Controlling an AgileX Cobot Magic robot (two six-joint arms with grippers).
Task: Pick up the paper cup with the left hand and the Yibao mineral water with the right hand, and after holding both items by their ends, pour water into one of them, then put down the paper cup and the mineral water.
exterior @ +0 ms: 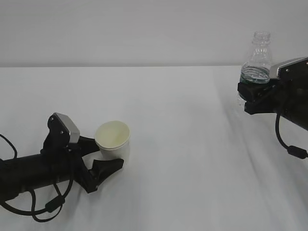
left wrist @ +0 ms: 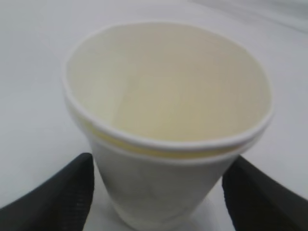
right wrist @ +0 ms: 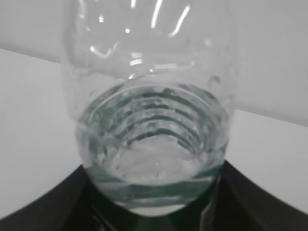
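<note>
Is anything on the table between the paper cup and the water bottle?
No. In the exterior view only bare white table lies between the paper cup and the Yibao mineral water.

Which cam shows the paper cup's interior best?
Left wrist view: the paper cup fills the frame, its cream interior and rolled rim seen from above, apparently empty. The exterior view shows it small, between the left gripper fingers. The right wrist view doesn't show it.
</note>
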